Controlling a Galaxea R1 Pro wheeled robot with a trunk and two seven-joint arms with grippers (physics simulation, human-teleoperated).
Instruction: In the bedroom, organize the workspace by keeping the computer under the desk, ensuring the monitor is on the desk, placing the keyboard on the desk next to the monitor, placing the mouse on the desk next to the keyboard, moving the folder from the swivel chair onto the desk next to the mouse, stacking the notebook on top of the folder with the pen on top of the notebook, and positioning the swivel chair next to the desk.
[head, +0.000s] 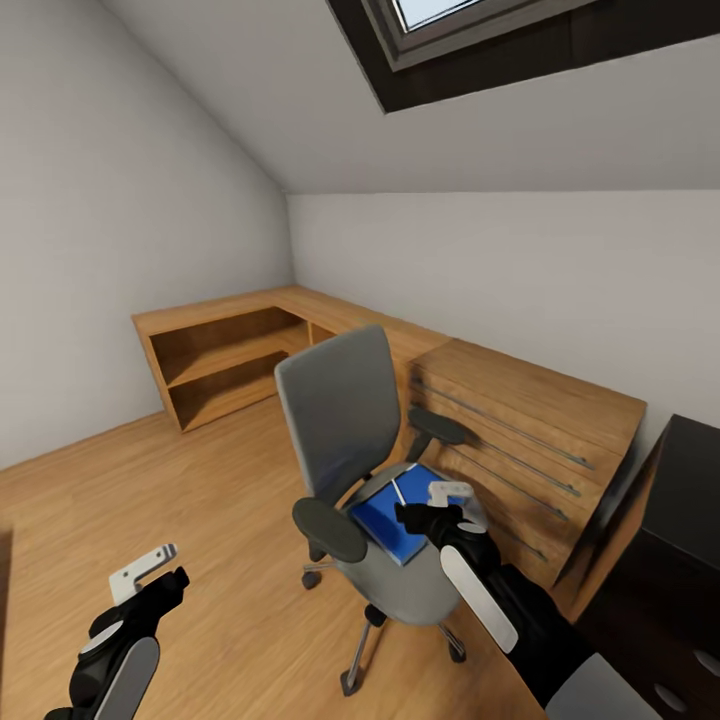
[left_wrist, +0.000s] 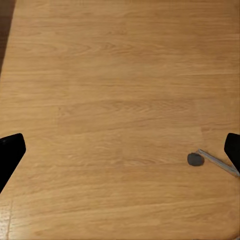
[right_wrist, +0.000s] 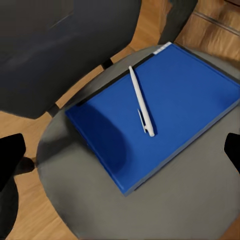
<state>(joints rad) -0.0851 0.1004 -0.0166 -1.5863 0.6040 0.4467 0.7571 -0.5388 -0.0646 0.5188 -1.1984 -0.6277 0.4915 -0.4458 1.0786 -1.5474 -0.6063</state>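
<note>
Left end effector (head: 150, 575): lower left of the head view, high over the wooden floor (left_wrist: 120, 90); in its wrist view we see both dark fingertips at the two side edges with bare boards between them, so it stands apart and holds nothing.
Right end effector (head: 440, 508): lower centre-right of the head view, above the seat of the swivel chair (head: 345, 420); in its wrist view the fingertips sit wide at the two side edges, apart, clamped on nothing.
Folder (right_wrist: 160, 117): bright blue, lying flat on the grey seat, centre of the right wrist view; we judge its move to the tabletop not yet done.
Pen (right_wrist: 141, 102): white, lying on top of the folder, roughly at its middle.
Notebook: we cannot make one out on the seat for certain.
Swivel chair position: centre of the head view, just in front of a light wooden drawer chest (head: 530, 430), backrest towards the left.
Desk (head: 690, 500): a black top with a dark drawer unit at the right edge of the head view, near the chair but apart from it.
Progress: we judge the task early, with folder and pen left to carry over and the chair not yet placed.
</note>
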